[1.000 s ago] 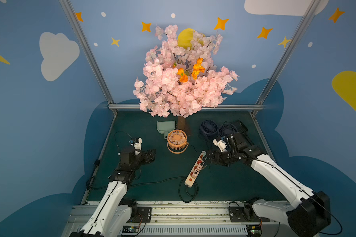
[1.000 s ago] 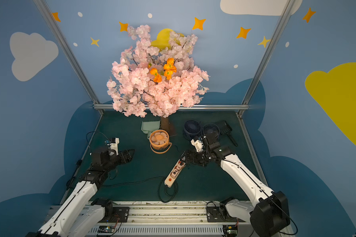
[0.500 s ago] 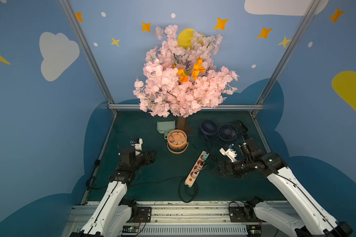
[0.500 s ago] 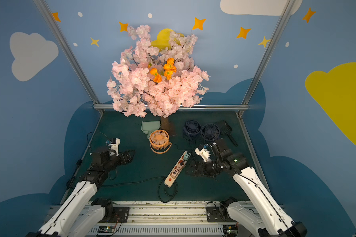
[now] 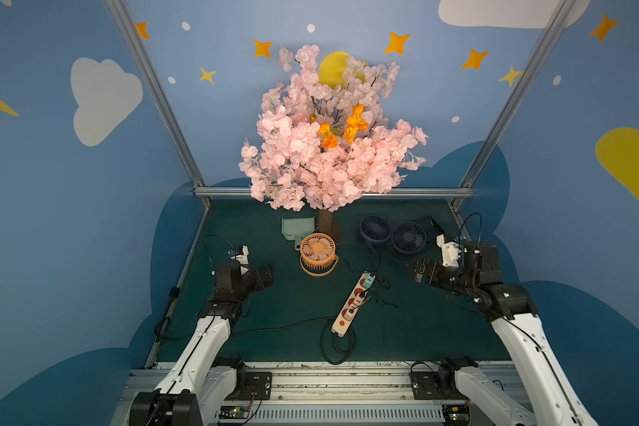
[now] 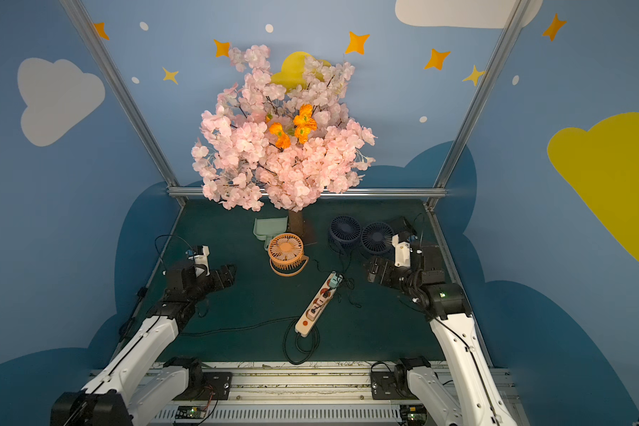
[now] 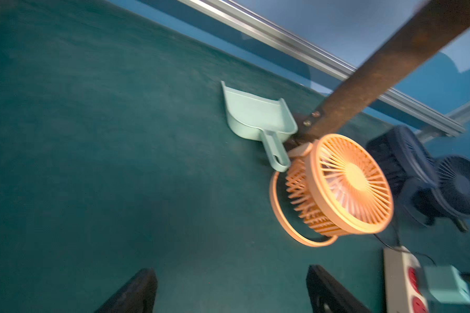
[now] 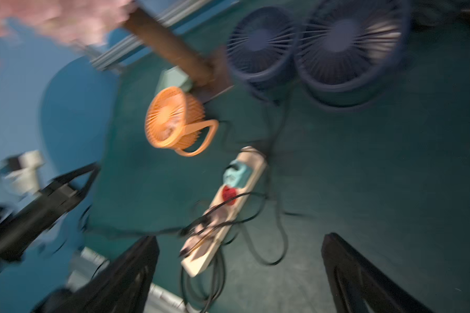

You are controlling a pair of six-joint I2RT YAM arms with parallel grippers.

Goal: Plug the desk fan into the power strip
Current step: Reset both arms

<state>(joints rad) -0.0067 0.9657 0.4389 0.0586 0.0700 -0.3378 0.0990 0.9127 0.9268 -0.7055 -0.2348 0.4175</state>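
Note:
The cream power strip (image 5: 350, 305) (image 6: 317, 307) lies slanted mid-mat, and a teal plug (image 5: 368, 281) (image 8: 235, 172) stands in the end socket farthest from its red button. Thin black cords tangle around that end. Behind it an orange desk fan (image 5: 317, 253) (image 7: 347, 184) stands upright, with two navy fans (image 5: 391, 233) to its right. My left gripper (image 5: 267, 275) (image 7: 231, 290) hovers open over bare mat, left of the orange fan. To the right of the strip my right gripper (image 5: 417, 271) (image 8: 242, 271) is open and holds nothing.
A pink blossom tree's trunk (image 5: 325, 221) rises behind the orange fan, next to a mint dustpan (image 5: 297, 227). The strip's black cord coils (image 5: 338, 343) near the front rail (image 5: 310, 376). Metal frame bars edge the green mat (image 5: 266, 332).
My right arm has pulled back to the right, away from the strip's far end, leaving the teal plug in the socket. My left gripper's jaws are about as open as before.

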